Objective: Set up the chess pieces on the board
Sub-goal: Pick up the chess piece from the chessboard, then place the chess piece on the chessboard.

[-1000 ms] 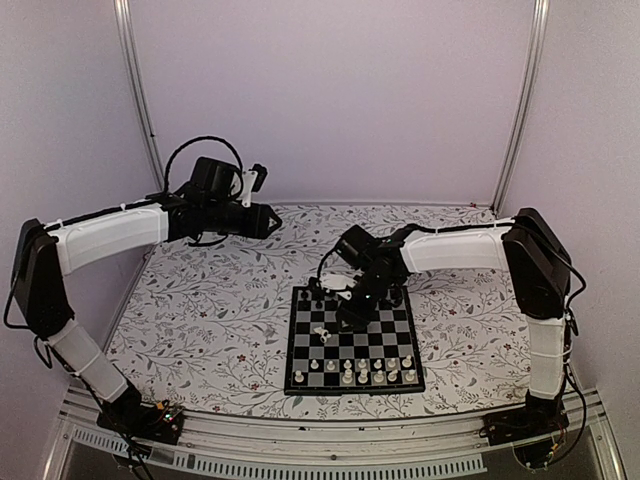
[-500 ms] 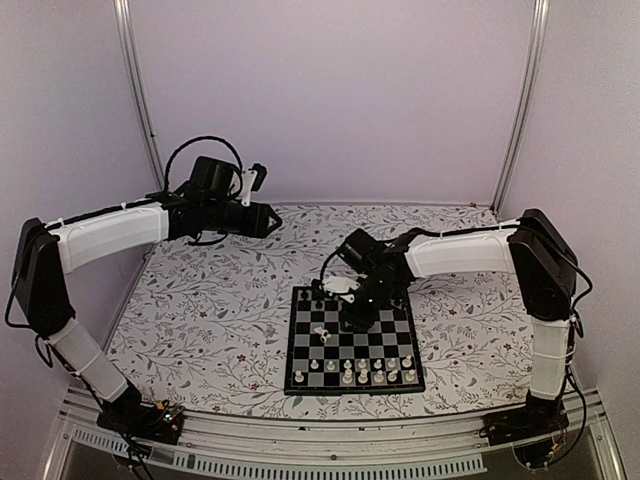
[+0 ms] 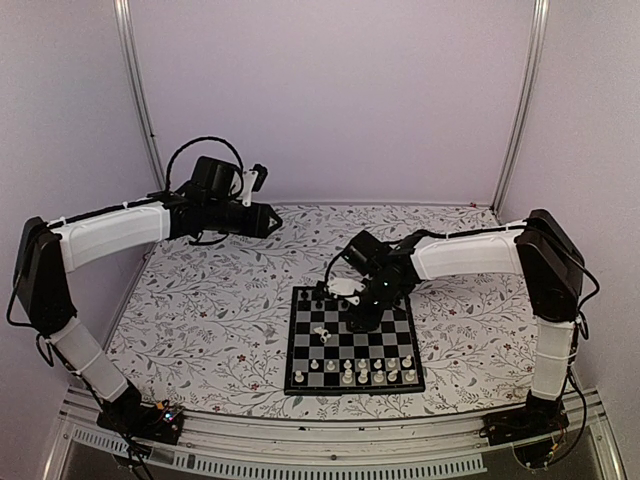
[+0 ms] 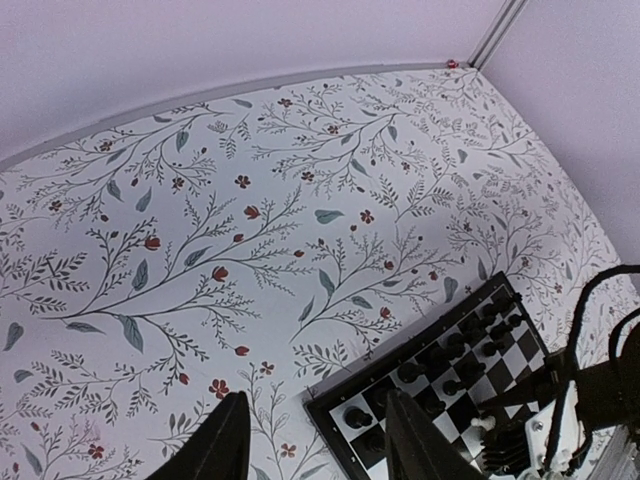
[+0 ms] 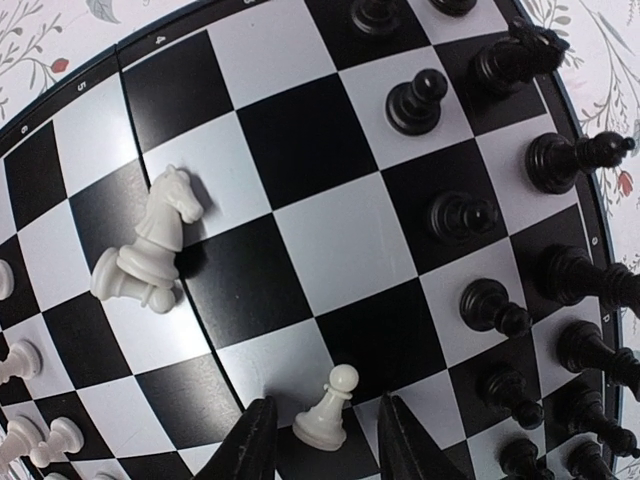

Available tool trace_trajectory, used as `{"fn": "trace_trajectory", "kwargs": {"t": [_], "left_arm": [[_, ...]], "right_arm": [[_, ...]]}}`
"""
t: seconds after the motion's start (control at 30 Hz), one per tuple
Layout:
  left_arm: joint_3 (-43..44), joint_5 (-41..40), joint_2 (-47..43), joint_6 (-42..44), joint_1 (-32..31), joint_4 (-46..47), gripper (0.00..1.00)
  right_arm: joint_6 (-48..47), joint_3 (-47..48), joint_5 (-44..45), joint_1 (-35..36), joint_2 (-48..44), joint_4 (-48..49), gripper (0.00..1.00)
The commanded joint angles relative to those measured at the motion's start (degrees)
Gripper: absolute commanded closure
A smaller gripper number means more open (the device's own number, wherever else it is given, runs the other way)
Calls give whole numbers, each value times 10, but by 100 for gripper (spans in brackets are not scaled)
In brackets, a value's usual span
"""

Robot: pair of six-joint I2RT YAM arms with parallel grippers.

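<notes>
The board (image 3: 365, 346) lies in the middle of the table. Black chess pieces (image 5: 470, 215) stand in rows along its far edge, and cream-white ones (image 3: 355, 372) line the near edge. A white knight (image 5: 163, 215) and another white piece (image 5: 130, 282) lie tipped over together on the squares. One white pawn (image 5: 327, 412) lies tipped over between the fingers of my right gripper (image 5: 327, 403); a gap shows on each side of it, so the jaws are open. My left gripper (image 4: 316, 395) hangs open and empty, high over the table beyond the board's far left corner (image 4: 420, 330).
A floral cloth (image 3: 210, 310) covers the table. Pale walls with metal corner posts (image 3: 140, 100) close in the back and both sides. The two pieces tipped together (image 3: 322, 332) lie left of my right gripper (image 3: 358, 322).
My right gripper's jaws have narrowed around the white pawn and the arm has shifted slightly right. The left arm has not moved.
</notes>
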Motion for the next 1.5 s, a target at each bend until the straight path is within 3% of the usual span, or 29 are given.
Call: {"fn": "trace_trajectory", "kwargs": {"t": [0.0,0.5,0.7,0.9,1.03,1.23,1.47], "left_arm": [[16,11,6,-2,10,-2,52],[22,19,16,-2,10,-10,52],[24,22,18,-2,11,-13,52],[27,47,19,8,11,-10,52],[18,95,9,17,8,9,52],[-6,189,2,-79,-26,47,52],[-107,289,10,-231,-81,261,52]], "right_arm": [[-5,-16,24,1,-23,-13,64],[-1,-2,16,-6,-5,-8,72],[0,-4,12,-8,-3,-10,86],[-7,-5,2,-13,-46,-10,89],[-26,-15,-69,-18,-97,-9,90],[-68,-54,-156,-22,-197,8,90],[-94,-60,-182,-22,-235,14,90]]}}
